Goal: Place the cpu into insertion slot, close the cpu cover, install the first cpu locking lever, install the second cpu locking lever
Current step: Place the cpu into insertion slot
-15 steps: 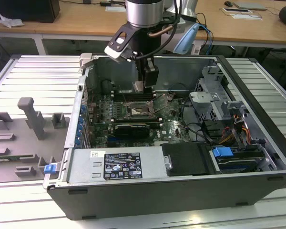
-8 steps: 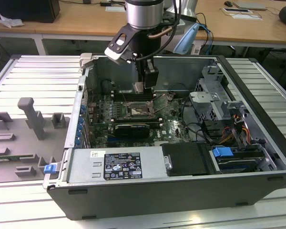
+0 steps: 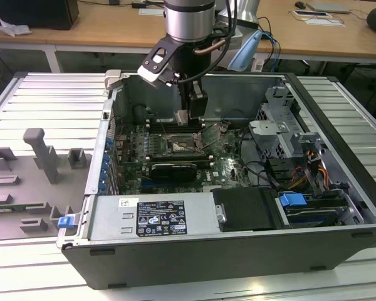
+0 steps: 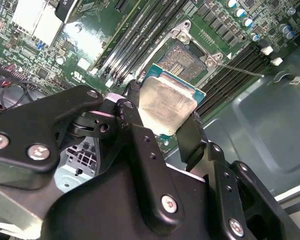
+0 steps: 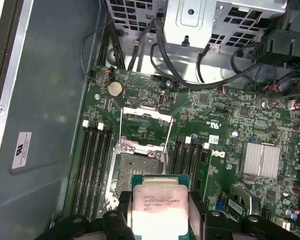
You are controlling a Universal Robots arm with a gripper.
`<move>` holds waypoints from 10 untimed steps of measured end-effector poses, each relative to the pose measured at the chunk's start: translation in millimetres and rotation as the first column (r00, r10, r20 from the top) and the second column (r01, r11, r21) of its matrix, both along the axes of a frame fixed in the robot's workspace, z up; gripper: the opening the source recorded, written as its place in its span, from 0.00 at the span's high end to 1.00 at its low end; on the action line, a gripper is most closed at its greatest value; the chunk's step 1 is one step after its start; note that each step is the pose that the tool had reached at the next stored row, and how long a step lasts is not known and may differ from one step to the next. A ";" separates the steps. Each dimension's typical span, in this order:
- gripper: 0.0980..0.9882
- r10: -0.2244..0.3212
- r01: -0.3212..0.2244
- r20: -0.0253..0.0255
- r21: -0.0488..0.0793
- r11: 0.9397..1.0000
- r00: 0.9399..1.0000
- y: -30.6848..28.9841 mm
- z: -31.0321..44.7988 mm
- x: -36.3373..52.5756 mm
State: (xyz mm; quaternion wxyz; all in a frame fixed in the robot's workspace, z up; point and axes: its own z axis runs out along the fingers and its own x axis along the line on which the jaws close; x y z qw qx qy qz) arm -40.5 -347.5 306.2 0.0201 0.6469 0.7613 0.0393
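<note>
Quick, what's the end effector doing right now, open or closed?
End effector: closed on the cpu, not yet in the insertion slot.

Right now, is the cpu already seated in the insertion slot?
No, in the first wrist view the gripper holds the cpu clear of the bare insertion slot.

Silver arm [image 3: 188, 19], black pincer [image 4: 165, 112] — silver-headed screws [image 4: 169, 203]

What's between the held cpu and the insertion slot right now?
Nothing: in the first wrist view the stretch between the cpu and the uncovered insertion slot is bare.
</note>
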 end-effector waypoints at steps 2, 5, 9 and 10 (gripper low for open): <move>0.51 -0.001 0.001 0.000 0.000 1.000 1.000 0.0 -0.7 0.0; 0.51 -0.003 0.003 0.000 0.000 1.000 1.000 0.0 -2.2 0.0; 0.51 -0.004 0.004 0.000 0.000 1.000 1.000 0.0 -3.6 0.0; 0.51 -0.004 0.004 0.000 0.000 1.000 1.000 0.0 -4.0 0.0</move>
